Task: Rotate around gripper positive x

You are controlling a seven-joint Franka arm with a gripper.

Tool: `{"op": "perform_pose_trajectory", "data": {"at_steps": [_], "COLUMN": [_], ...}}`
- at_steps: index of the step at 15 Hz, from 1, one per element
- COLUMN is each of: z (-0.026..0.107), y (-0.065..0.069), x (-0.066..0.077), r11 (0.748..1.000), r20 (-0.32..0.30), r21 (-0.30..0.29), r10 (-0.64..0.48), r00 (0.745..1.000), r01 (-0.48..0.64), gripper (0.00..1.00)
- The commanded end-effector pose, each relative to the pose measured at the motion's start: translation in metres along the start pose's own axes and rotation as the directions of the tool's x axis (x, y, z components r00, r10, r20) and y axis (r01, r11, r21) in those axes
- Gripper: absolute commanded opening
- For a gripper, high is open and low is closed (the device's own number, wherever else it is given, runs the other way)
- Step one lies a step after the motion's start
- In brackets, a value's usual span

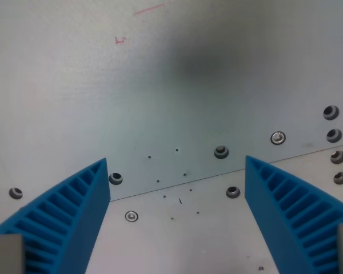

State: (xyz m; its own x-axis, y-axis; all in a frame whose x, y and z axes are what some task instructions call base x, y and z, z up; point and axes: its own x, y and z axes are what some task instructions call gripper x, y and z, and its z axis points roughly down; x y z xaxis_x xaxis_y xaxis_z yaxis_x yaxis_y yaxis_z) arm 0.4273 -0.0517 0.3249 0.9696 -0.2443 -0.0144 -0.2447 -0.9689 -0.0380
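My gripper stands open over a grey metal table surface. Its two blue ribbed fingers rise from the bottom corners: one finger at the wrist view's left, the other finger at the wrist view's right. Nothing lies between them. No separate task object is in view.
A seam between two metal plates runs across under the fingertips. Bolt holes and screws dot the plates, such as a hole, a screw and a row of holes at the right edge. Faint red marks sit at the top.
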Motion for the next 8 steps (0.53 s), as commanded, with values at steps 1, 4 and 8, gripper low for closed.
{"op": "perform_pose_trajectory", "data": {"at_steps": [1,4,8], "z": [-0.0025,-0.0025,-0.0025], "y": [0.0045,0.0045,0.0045], "x": [0.0000,0.0000,0.0000], "r11": [0.988,0.982,0.972], "r20": [-0.009,-0.009,-0.009], "r21": [0.156,0.191,0.236], "r10": [-0.010,-0.010,-0.010], "r00": [1.000,1.000,1.000], "r01": [0.012,0.012,0.012], "gripper": [1.00,1.00,1.00]}}
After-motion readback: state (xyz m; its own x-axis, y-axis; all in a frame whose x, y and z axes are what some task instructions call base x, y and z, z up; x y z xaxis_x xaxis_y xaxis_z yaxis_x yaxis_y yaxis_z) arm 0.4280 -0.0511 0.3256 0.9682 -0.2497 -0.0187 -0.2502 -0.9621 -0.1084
